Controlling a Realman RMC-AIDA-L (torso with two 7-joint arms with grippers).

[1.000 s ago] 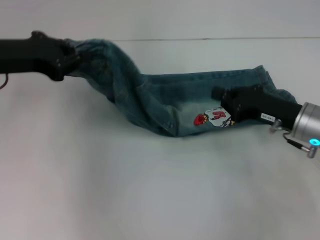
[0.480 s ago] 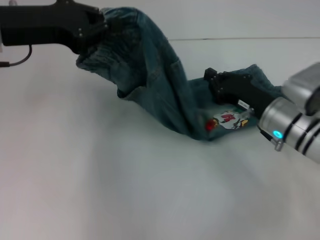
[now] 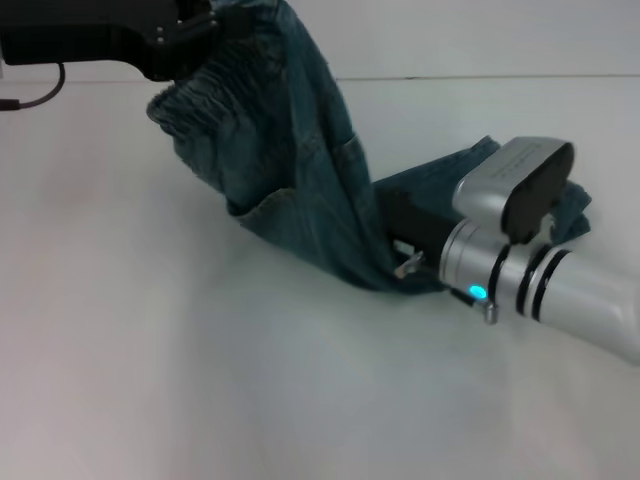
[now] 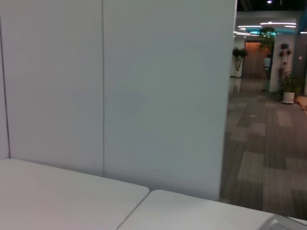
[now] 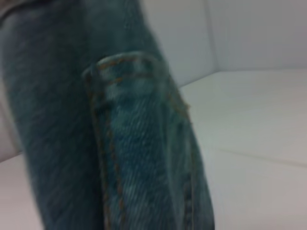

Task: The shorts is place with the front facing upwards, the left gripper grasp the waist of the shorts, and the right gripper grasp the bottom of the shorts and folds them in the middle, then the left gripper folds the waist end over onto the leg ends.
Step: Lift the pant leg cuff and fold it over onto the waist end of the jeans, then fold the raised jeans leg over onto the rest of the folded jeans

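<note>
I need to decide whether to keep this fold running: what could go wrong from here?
1. The left gripper holds the waist of the shorts high by a small bunch of gathered band; the hanging denim could slip out.
2. The right gripper sits low against the draped shorts, so cloth carried over might land on that arm and snag.
3. The leg ends lie partly hidden behind the right wrist, so the fold may land crooked.

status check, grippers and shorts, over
Left gripper shut on the waist, lifted high. Right gripper low at the shorts, fingers hidden. Nothing in the way.
</note>
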